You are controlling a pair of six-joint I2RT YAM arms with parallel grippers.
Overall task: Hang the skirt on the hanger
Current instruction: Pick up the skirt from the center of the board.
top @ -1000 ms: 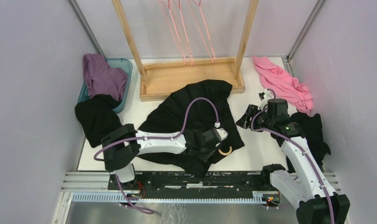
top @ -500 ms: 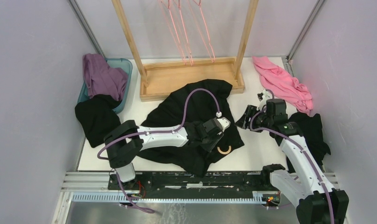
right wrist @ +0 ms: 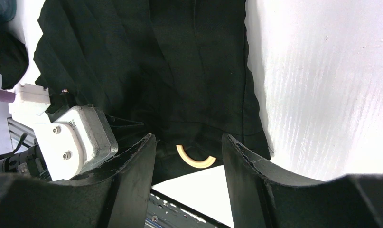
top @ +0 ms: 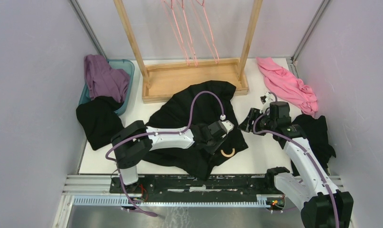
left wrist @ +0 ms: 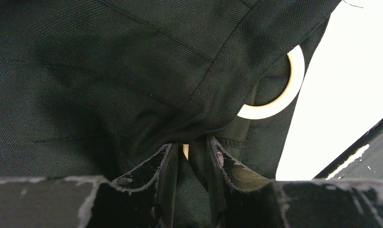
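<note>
Compared with a second back, the left arm's elbow has swung a bit to the right and the left hand [left wrist: 189,141] has crept further up the skirt [top: 199,109], away from the near edge of the bench [top: 267,149]. The right arm has barely budged

From above, all you get of the hanger [top: 228,152] is its pale round hook poking out of the black cloth near the front, the rest is buried under the skirt. The left wrist view shows what the top one can't: the fingers [left wrist: 166,164] are nearly together, pinching a bunched fold of skirt just beside that hook, with a sliver of something pale between them

The right hand [right wrist: 187,140] hangs just off the skirt's right side, fingers spread wide, holding nothing
</note>
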